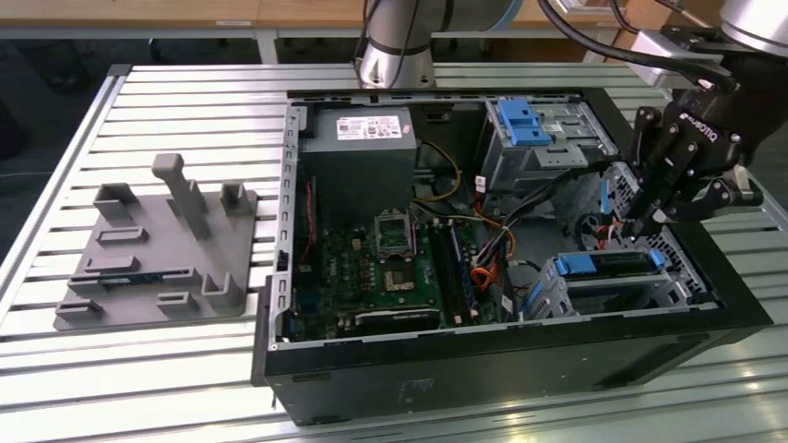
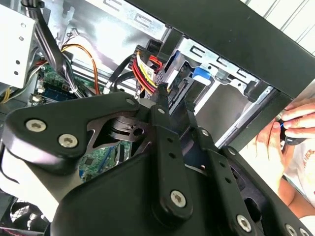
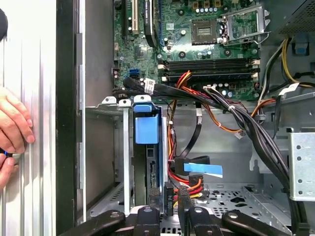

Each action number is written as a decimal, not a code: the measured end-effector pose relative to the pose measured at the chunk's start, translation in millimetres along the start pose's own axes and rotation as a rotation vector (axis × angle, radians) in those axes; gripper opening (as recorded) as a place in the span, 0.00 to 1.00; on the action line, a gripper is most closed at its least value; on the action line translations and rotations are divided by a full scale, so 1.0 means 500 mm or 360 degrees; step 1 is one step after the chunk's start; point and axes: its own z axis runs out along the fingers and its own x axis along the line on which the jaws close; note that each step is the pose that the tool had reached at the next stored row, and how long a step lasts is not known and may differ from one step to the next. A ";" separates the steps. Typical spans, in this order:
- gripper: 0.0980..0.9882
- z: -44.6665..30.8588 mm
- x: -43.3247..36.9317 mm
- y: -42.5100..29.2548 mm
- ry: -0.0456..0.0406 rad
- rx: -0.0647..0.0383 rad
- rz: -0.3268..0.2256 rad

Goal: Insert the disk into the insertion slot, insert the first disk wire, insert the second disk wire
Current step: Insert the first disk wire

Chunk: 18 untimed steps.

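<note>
A slatted metal bench (image 1: pixel 185 92) carries an open black computer case (image 1: pixel 493 341) that takes up the middle and right of the exterior view. The robot arm (image 1: pixel 394 37) rises behind the case at the top edge. A grey plastic fixture (image 1: pixel 136 268) lies on the bench at the left of that view, well apart from the case. Inside the case a green circuit board (image 1: pixel 394 268) covers the floor. The insertion slot (image 1: pixel 684 281), a low perforated metal cage, sits at the lower right. The disk (image 1: pixel 603 266) already lies inside this slot, and its blue frame shows in the first wrist view (image 3: pixel 146 125). The tool (image 1: pixel 643 221) hangs just above the slot. In the first wrist view the tool's fingers stand part open on either side of the black plug of a red and yellow wire (image 3: pixel 193 184), just beside the disk's end. A person's hand (image 3: pixel 12 128) rests on the bench outside the case wall.
</note>
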 end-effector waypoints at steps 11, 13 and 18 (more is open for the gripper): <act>0.22 0.008 -0.001 -0.001 0.0023 0.0000 0.0010; 0.22 0.008 -0.001 -0.001 0.0023 0.0000 0.0011; 0.22 0.009 -0.001 -0.001 0.0023 0.0000 0.0011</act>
